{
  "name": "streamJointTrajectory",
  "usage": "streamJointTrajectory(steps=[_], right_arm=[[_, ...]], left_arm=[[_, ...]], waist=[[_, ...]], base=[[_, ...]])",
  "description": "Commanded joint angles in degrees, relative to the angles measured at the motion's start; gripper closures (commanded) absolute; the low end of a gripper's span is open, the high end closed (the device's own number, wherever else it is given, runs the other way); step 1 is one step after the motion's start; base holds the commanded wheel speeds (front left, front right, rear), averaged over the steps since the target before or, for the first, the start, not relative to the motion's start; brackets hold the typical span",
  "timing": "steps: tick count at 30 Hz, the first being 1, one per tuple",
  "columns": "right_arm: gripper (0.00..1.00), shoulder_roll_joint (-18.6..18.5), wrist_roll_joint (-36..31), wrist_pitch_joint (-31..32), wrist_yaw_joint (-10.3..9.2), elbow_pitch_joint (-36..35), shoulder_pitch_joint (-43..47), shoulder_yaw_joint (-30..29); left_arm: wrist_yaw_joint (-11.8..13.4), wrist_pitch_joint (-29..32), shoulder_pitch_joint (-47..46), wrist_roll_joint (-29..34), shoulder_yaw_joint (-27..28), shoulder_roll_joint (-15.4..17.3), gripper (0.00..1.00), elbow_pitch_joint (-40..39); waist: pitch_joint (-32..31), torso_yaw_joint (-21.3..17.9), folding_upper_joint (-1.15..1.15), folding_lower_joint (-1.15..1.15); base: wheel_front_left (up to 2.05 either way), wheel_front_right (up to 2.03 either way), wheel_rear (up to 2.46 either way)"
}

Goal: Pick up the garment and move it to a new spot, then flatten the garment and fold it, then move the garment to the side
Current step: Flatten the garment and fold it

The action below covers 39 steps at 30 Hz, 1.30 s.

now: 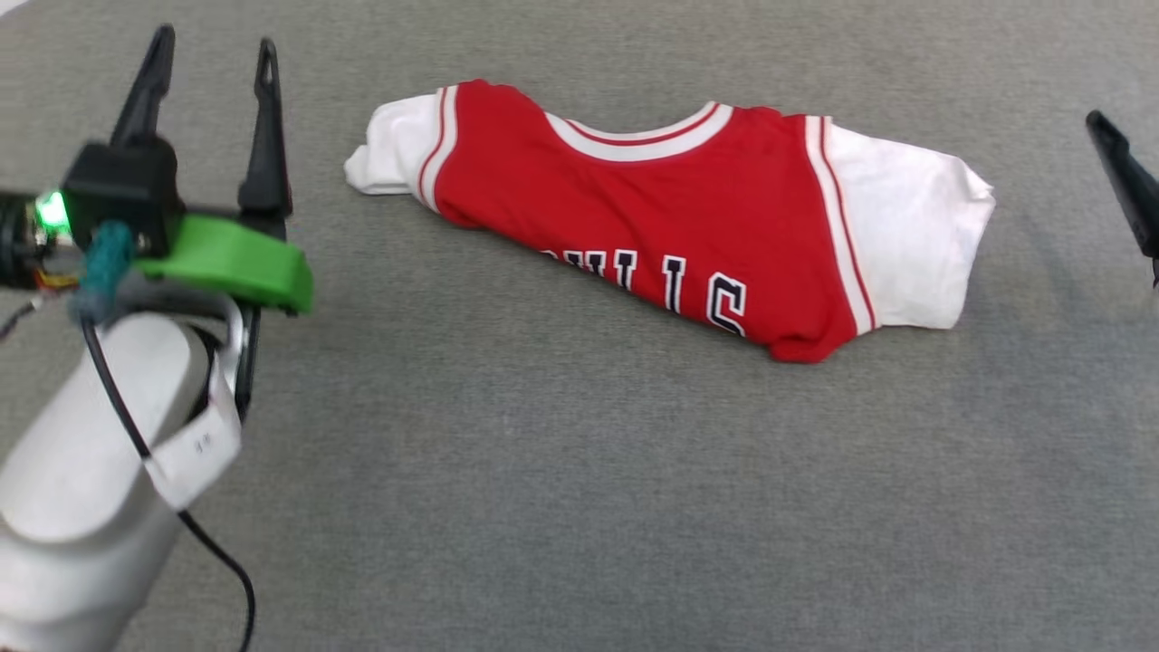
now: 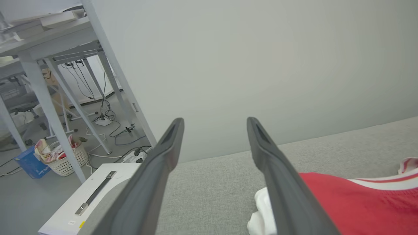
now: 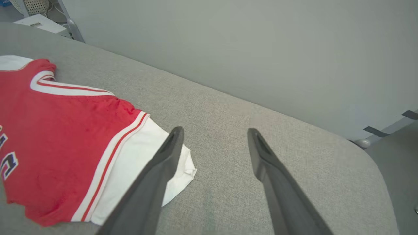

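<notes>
Jaws apart, left arm (image 1: 90, 435) beside garment (image 1: 652, 217)

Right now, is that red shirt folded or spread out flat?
Folded. The garment lies as a narrow band on the grey surface, its chest letters cut off at the near edge.

The garment (image 1: 670, 208) hides perhaps half its lettering under its fold; the head view's edge cuts the right gripper (image 1: 1125, 186).

Red garment (image 1: 652, 226), white sleeves, folded flat, collar toward 12 o'clock, black lettering along 6 o'clock fold.
</notes>
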Motion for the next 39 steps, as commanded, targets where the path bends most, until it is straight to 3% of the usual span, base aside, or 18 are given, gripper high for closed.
streamJointTrajectory(steps=[1,6,13,24,25,26,27,33,39], right_arm=[[0.0,-1.45,2.02,3.15,-0.05,0.44,-1.66,1.92],[0.0,-7.45,11.19,19.32,-0.05,3.43,-7.59,10.07],[0.0,-9.02,13.75,31.43,-0.05,10.45,-15.62,16.77],[0.0,-6.33,12.94,29.94,-0.05,20.91,-15.9,23.49],[0.33,-6.12,13.24,28.85,-0.05,20.94,-15.86,23.69],[0.93,-6.02,13.49,27.4,-0.05,20.74,-15.93,23.82],[1.0,-6.06,13.5,25.23,-0.05,20.36,-16.16,23.92],[1.0,-8.82,13.95,13.77,-0.05,17.8,-16.92,22.43],[1.0,-12.86,16.29,8.94,-0.05,16.41,-14.36,19.7]], left_arm=[[0.93,-0.33,2.63,1.32,1.22,-0.73,0.0,-1.59],[2.31,-0.33,11.7,5.13,5.41,-4.37,0.0,-7.75],[0.04,-0.33,17.8,9.61,9.67,-10.7,0.0,-10.55],[-5.94,-0.33,17.56,14.6,15.62,-16.41,0.0,-8.14],[-6.3,-0.33,17.48,14.92,16.21,-16.47,0.0,-7.86],[-6.71,-0.33,17.35,15.22,16.83,-16.53,0.0,-7.69],[-7.28,-0.33,17.23,15.51,17.59,-16.53,0.0,-7.41],[-10.59,-0.33,15.79,16.74,21.2,-15.3,0.0,-6.3],[-14.29,-0.34,11.53,16.13,23.14,-13.4,0.0,-3.81]], waist=[[-0.5,2.29,0.0,0.0],[1.01,4.84,0.0,0.0],[4.91,8.85,0.0,0.0],[7.64,10.29,0.0,0.0],[7.52,9.94,0.0,0.0],[7.37,9.59,0.0,0.0],[7.1,9.07,0.0,0.0],[4.74,6.28,0.0,0.0],[3.54,3.81,0.0,0.0]], base=[[0.0,0.0,0.0],[0.0,0.0,0.0],[0.0,0.0,0.0],[0.0,0.0,0.0],[0.0,0.0,0.0],[0.0,0.0,0.0],[0.0,0.0,0.0],[0.0,0.0,0.0],[0.0,0.0,0.0]])
